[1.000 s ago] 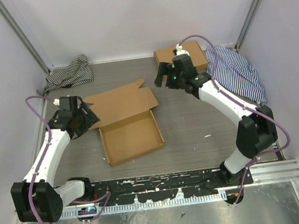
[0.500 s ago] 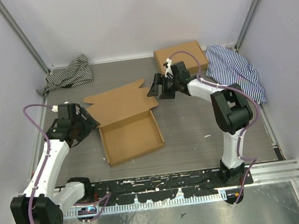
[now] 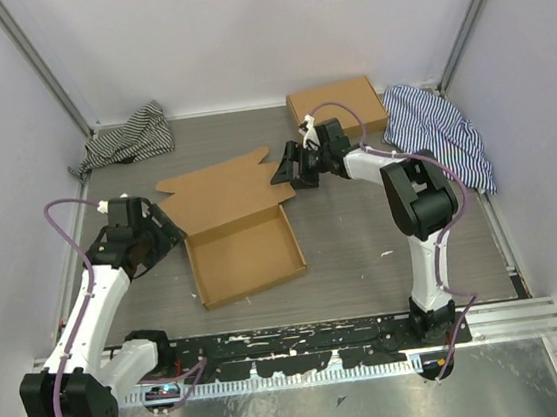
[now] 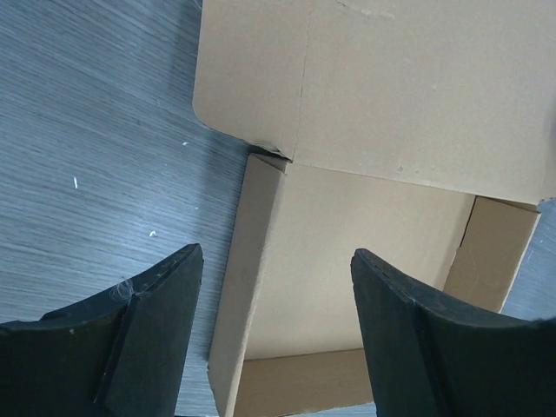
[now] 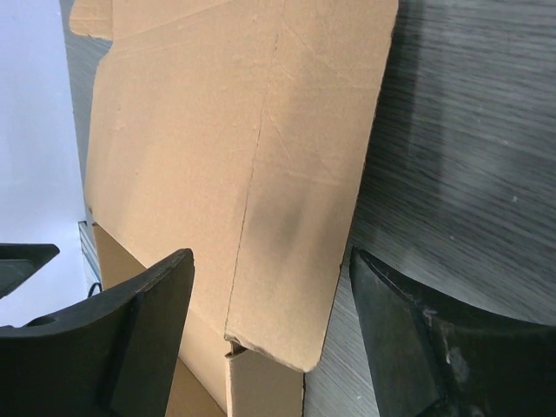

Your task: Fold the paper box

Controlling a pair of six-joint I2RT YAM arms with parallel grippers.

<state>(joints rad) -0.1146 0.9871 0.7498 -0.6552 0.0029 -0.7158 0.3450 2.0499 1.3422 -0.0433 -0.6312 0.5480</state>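
The paper box is plain brown cardboard in the table's middle. Its tray has raised walls and its lid lies open and flat behind it. My left gripper is open at the tray's left rear corner; in the left wrist view its fingers straddle the tray's left wall. My right gripper is open and empty at the lid's right side flap; the right wrist view shows that flap between its fingers, not gripped.
A formed flat brown cardboard box lies at the back, right of centre. A striped cloth lies at the back left, another at the right. Black rails run along the near edge.
My right arm has swung left and down from the back box to the lid's right flap. My left gripper has moved slightly nearer the tray's left corner. The box has not moved.
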